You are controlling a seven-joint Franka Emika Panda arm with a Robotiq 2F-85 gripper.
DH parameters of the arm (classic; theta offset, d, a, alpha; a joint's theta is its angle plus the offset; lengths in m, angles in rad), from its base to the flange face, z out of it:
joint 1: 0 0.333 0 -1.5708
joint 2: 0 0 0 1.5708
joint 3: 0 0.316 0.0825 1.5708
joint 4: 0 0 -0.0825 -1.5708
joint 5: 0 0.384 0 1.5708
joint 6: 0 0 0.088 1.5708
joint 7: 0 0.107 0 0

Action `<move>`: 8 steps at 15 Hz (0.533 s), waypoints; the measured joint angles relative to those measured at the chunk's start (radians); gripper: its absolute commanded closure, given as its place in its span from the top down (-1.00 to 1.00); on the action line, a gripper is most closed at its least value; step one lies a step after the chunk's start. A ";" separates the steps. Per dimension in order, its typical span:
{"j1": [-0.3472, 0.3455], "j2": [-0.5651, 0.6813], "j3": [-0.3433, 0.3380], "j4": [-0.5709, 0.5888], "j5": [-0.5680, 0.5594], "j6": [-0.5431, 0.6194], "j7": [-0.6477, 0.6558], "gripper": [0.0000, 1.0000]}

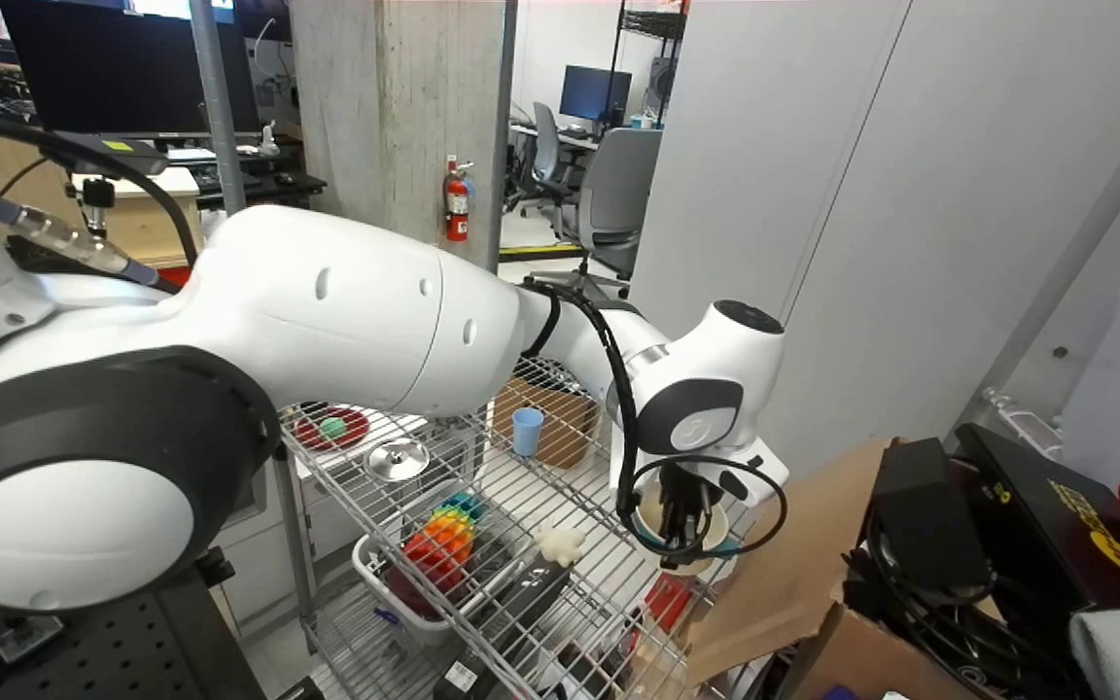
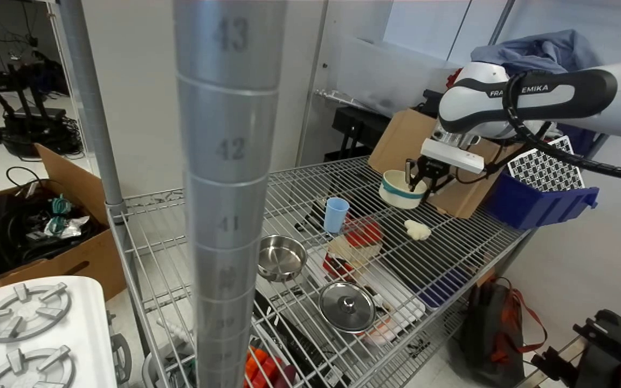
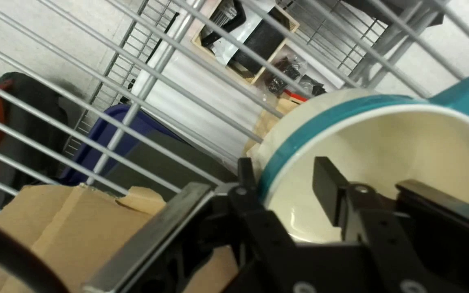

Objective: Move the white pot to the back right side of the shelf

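The white pot (image 2: 398, 198) is round and cream-coloured with a teal band below its rim. It appears to stand on the wire shelf (image 2: 450, 237), beside a cardboard flap. It also shows in an exterior view (image 1: 652, 510), partly behind my gripper (image 1: 684, 544), and in the wrist view (image 3: 397, 150), where a teal handle sticks out at the right. My gripper (image 3: 285, 175) is open and straddles the pot's rim. One finger is outside the wall, close to the teal band. The other is inside the pot, with a gap to the wall.
A cardboard flap (image 2: 405, 141) and a blue bin (image 2: 537, 205) are near the gripper. A pale cauliflower-like piece (image 2: 417, 230), a light blue cup (image 2: 336, 214), a steel pan (image 2: 281, 258) and a metal lid (image 2: 347, 307) lie on the shelf. A grey post (image 2: 229, 134) stands in front.
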 measured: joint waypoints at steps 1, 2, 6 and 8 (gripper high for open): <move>0.007 -0.003 0.004 0.018 0.000 -0.012 -0.003 0.63; 0.015 -0.006 0.007 0.042 -0.001 -0.027 -0.007 0.76; 0.051 -0.033 0.026 0.109 -0.004 -0.067 -0.046 0.86; 0.060 -0.045 0.027 0.102 -0.004 -0.067 -0.046 1.00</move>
